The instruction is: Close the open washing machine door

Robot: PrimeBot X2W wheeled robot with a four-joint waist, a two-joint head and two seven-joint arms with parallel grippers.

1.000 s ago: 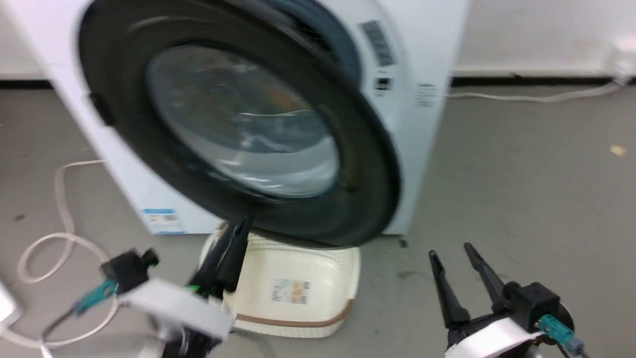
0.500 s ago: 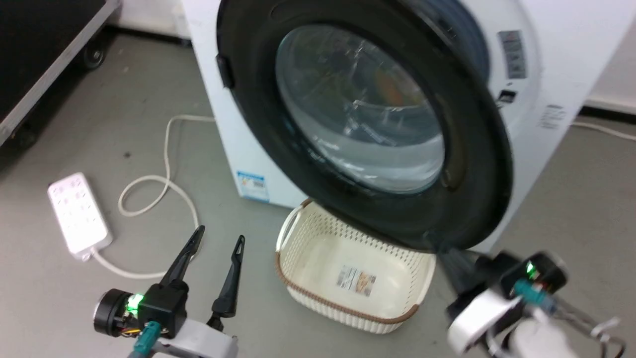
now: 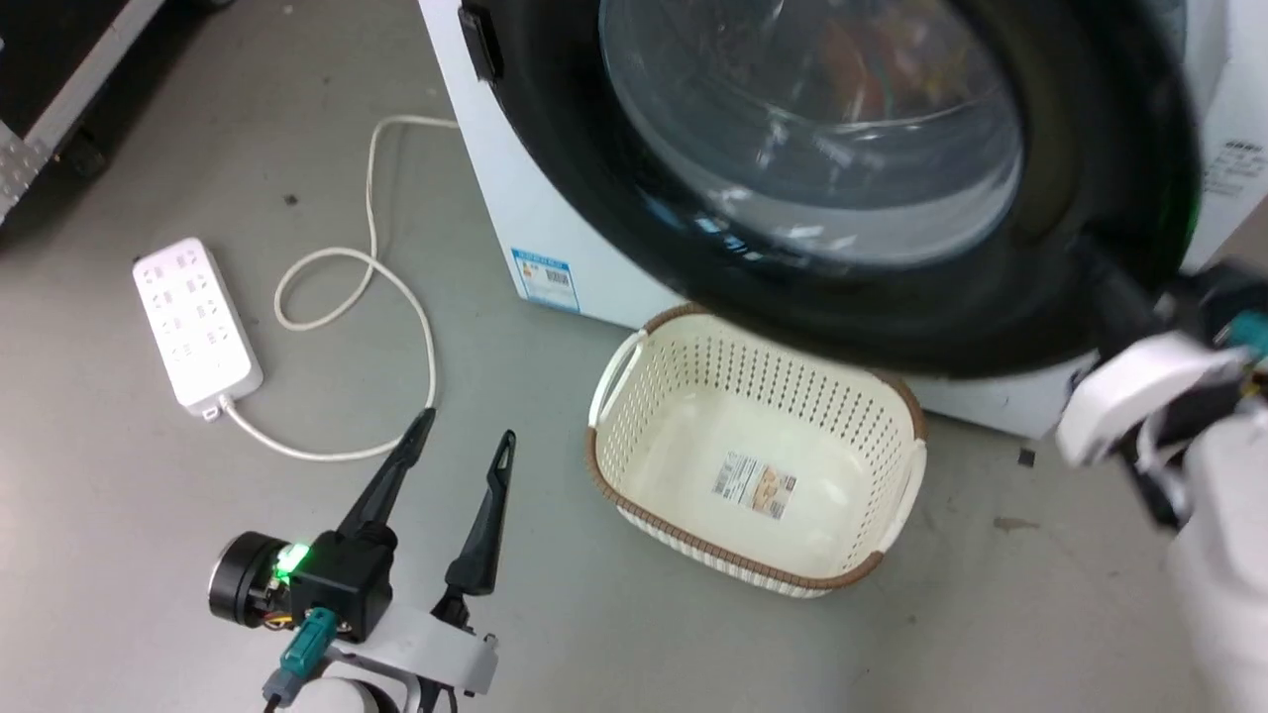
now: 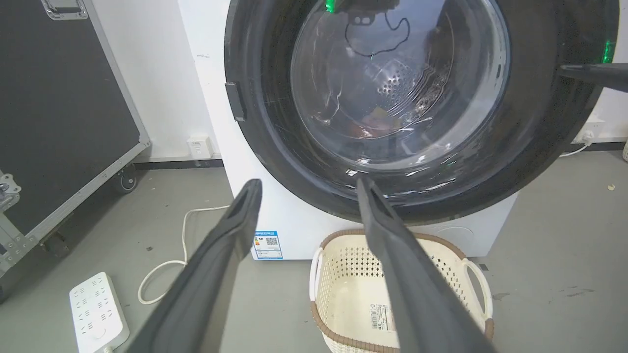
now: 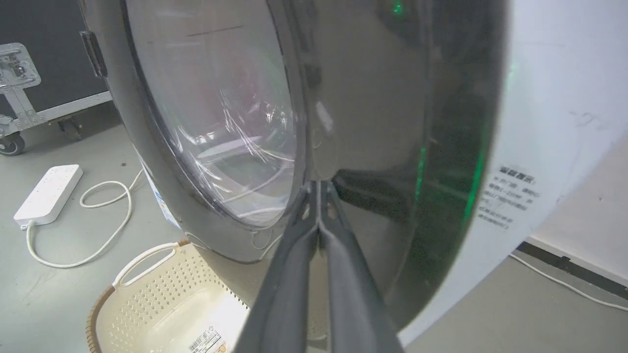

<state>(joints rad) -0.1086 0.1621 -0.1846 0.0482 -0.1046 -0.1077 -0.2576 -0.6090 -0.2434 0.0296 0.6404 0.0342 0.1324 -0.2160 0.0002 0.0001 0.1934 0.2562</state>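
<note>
Washing machine (image 4: 208,73), white and front-loading, is seen standing on the grey floor (image 3: 119,515). Most of its front is covered by the washing machine door (image 3: 842,149), whose broad black rim and bulging clear window are swung close over the port; whether it is latched cannot be told. Perforated steel of the drum is made out through the glass in the left wrist view. A black case (image 4: 59,98) with metal edging and castors is seen at the left of that view, beside the machine. A cream perforated basket (image 3: 693,347) with a brown rim is set on the floor just in front of the machine, its far end tucked beneath the door's lower edge, and a printed sticker is stuck to its bottom. A white power strip (image 3: 196,322) is laid well to the left of the basket, with its white cable (image 3: 371,198) looped beside it. The left gripper (image 3: 467,426) is held above bare floor between strip and basket, its fingers spread apart with nothing between them. The right gripper (image 5: 320,186) is pressed together on nothing, its joined tips laid against the outer face of the door's rim at the lower right. A small blue label (image 3: 545,279) is fixed low on the machine's front.
</note>
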